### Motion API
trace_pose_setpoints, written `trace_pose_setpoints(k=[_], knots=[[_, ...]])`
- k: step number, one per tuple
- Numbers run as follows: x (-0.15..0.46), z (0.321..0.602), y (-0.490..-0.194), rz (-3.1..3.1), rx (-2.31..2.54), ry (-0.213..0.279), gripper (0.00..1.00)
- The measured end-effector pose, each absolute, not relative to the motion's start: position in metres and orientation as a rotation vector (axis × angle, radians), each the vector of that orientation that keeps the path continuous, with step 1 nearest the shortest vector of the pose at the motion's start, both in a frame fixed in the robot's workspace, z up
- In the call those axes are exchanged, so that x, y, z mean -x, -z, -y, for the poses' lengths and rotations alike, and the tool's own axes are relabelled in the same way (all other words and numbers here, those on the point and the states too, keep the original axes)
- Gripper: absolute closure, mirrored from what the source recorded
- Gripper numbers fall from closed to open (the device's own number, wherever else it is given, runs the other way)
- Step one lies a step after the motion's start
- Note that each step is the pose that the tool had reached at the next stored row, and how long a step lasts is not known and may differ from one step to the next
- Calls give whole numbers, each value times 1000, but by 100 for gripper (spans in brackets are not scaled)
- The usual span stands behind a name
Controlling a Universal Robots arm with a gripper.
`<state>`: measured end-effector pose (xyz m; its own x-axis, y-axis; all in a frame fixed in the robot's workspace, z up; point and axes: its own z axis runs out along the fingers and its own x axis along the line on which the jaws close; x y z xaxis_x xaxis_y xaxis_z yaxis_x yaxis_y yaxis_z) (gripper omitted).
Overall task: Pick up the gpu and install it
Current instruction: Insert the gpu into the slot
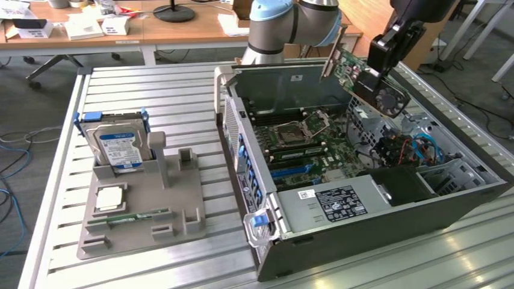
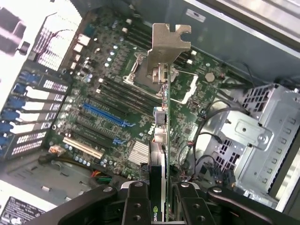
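The gpu (image 1: 363, 72) hangs tilted in the air over the open computer case (image 1: 386, 217), its green board, black fan and silvery end bracket showing. My gripper (image 1: 382, 60) is shut on its upper edge. In the wrist view the gpu (image 2: 161, 140) appears edge-on between my two black fingers (image 2: 136, 201), with its bracket pointing toward the motherboard (image 2: 112, 89). The card floats above the board, apart from it, with the blue expansion slot (image 2: 105, 115) off to one side of its edge.
A metal drive cage (image 2: 253, 136) and loose cables sit close beside the card inside the case. On the exterior view's left, a grey fixture (image 1: 180, 223) holds a hard drive (image 1: 120, 144), a processor (image 1: 108, 198) and a RAM stick (image 1: 129, 218). Desks stand behind the slatted table.
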<state>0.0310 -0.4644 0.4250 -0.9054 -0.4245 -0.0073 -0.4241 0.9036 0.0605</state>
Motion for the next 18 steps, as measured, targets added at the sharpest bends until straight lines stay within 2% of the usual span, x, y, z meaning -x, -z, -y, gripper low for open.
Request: trace_pose_setpoints(k=[18], knots=[[-31, 464, -424, 2898, -1167, 92, 74]])
